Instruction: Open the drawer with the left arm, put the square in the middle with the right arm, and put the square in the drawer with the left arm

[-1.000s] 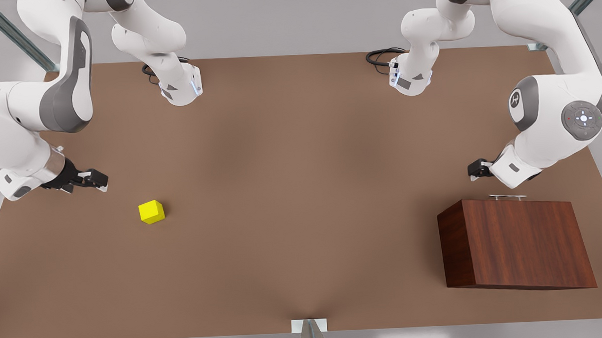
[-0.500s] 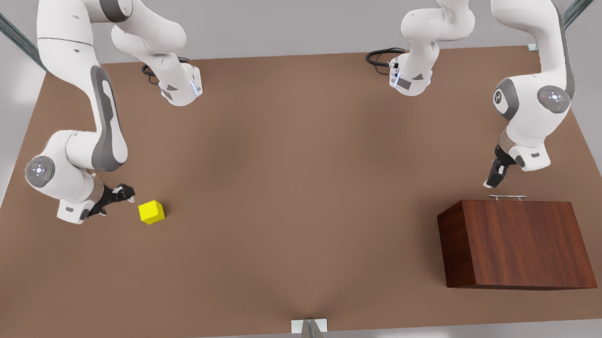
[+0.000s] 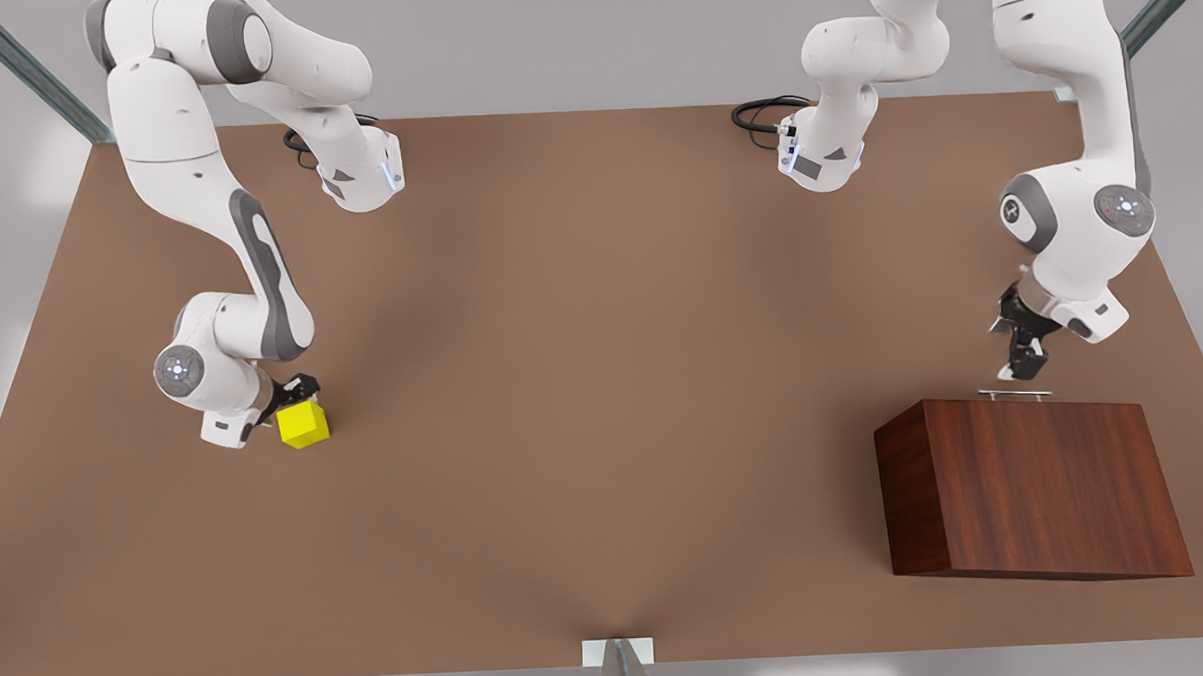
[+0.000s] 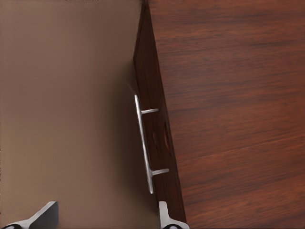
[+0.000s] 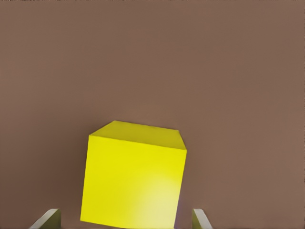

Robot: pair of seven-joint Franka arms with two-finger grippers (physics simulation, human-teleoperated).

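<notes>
The left gripper (image 3: 1022, 355), fingers spread wide, hung just above the drawer's silver bar handle (image 3: 1014, 395), across its long axis. The right gripper (image 3: 286, 407), also spread, straddled the yellow cube (image 3: 303, 424) on the tabletop (image 3: 603, 378).

on the counter (image 3: 603, 378), you have the square (image 3: 303, 424) at the front view's left and the cabinet (image 3: 1032, 488) well apart at its right. the handle (image 3: 1014, 395) lies along the cabinet's far edge. your right gripper (image 3: 286, 404) sits just beside the square, your left gripper (image 3: 1023, 365) just behind the handle.
</notes>
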